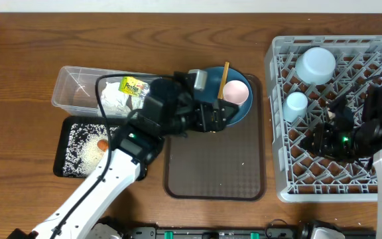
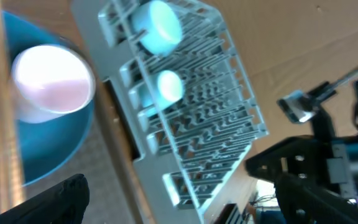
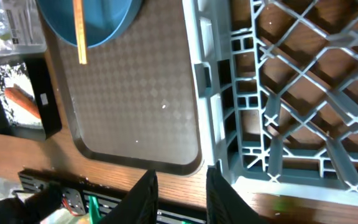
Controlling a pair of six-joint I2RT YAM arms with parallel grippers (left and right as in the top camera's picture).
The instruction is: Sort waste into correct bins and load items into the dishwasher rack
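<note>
The dark-blue plate [image 1: 239, 111] lies on the brown tray, carrying the pale-pink cup [image 1: 236, 93] and a pair of wooden chopsticks [image 1: 225, 73]. My left gripper [image 1: 216, 119] hovers at the plate's near-left edge, jaws wide open and empty [image 2: 185, 208]; its view shows the pink cup [image 2: 51, 84] and the plate [image 2: 42, 155]. In the grey dishwasher rack [image 1: 377, 189] sit the light-blue bowl [image 1: 316, 64] and light-blue cup [image 1: 296, 103]. My right gripper [image 1: 320, 139] hangs over the rack's near-left part, its fingers [image 3: 145, 196] apart with nothing between them. Napkin [image 1: 115, 99] and snack packet [image 1: 132, 85] lie in the clear tub [image 1: 71, 79]; carrot [image 1: 102, 143] and rice lie in the black tray [image 1: 63, 143].
The brown serving tray [image 1: 214, 166] sits between the bins and the rack, with a few rice grains on it. My left arm crosses over the tub's right end and the tray's left edge. The rack's left wall [image 3: 229, 124] is close beside the brown tray [image 3: 135, 93].
</note>
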